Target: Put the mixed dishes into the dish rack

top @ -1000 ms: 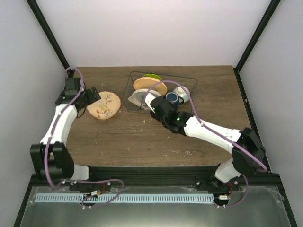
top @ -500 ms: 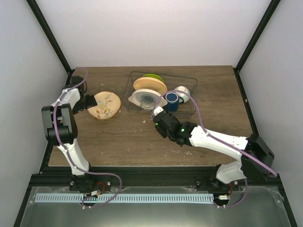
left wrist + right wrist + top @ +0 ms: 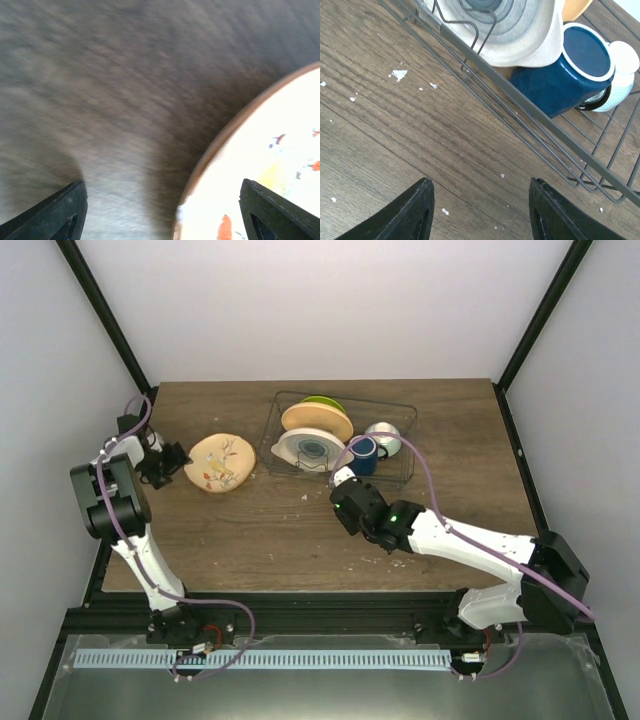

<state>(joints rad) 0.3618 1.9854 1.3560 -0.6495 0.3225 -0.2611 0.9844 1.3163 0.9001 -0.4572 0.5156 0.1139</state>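
White walls [image 3: 320, 310] — crumbs [image 3: 398, 75] dot wooden table [image 3: 230, 540] beside dish rack [image 3: 555, 124].

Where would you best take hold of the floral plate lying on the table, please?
Take the floral plate by its left rim, coming in low from the left. It lies flat, face up, so only the thin edge offers purchase, and the open left gripper sits just beside that edge.
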